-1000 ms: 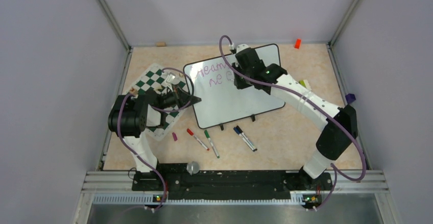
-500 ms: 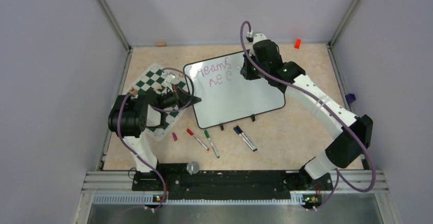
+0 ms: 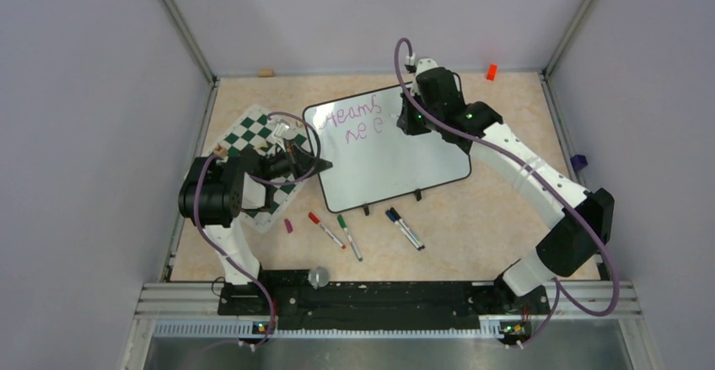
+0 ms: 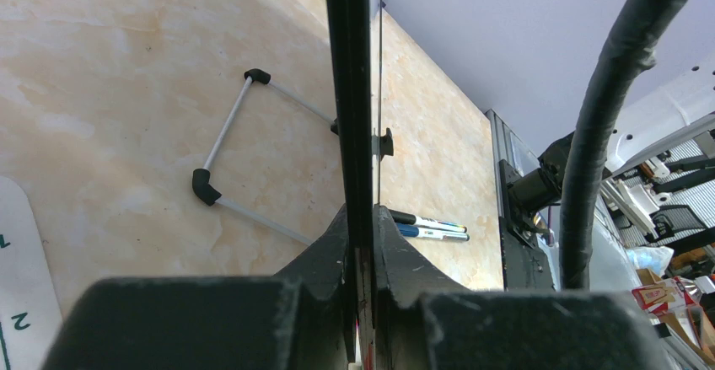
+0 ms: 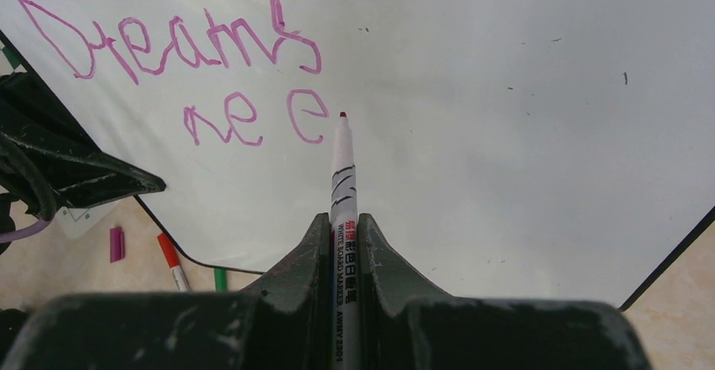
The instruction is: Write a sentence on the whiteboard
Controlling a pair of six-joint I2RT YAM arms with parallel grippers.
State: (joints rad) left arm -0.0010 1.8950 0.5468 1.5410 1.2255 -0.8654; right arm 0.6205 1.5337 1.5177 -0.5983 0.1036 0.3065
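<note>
Top view, whiteboard: the whiteboard (image 3: 396, 163) sits mid-counter at a slant, its small feet on the edge nearest the arm bases.
Top view, sentence: the sentence (image 3: 354, 122) runs in purple-pink across the board's far left corner, in two short lines.
Top view, left fingers: the left fingers (image 3: 319, 166) pinch the board's left edge, just beside the chess mat (image 3: 251, 136).
Top view, right fingers: the right fingers (image 3: 409, 120) hang over the board's far part, just right of the lettering.
Top view, counter: the counter (image 3: 489, 210) carries a purple cap (image 3: 288, 226), a red marker (image 3: 325, 229), a green marker (image 3: 349, 236) and a pair of dark-capped markers (image 3: 405, 227), all near the board's near edge.
Left wrist view, grip: the fingers are narrow, closed on the board's black frame (image 4: 347, 92), which shows edge-on.
Left wrist view, surroundings: a wire foot (image 4: 229, 161) stands out to the left of the frame; the pair of dark-capped markers lies to its right.
Right wrist view, grip: the fingers are narrow, clamping a white marker (image 5: 342, 180) that points away over the board.
Right wrist view, writing: "Dreams" stands above "ne e". The marker tip is just right of the last "e"; whether it touches the board I cannot tell.
</note>
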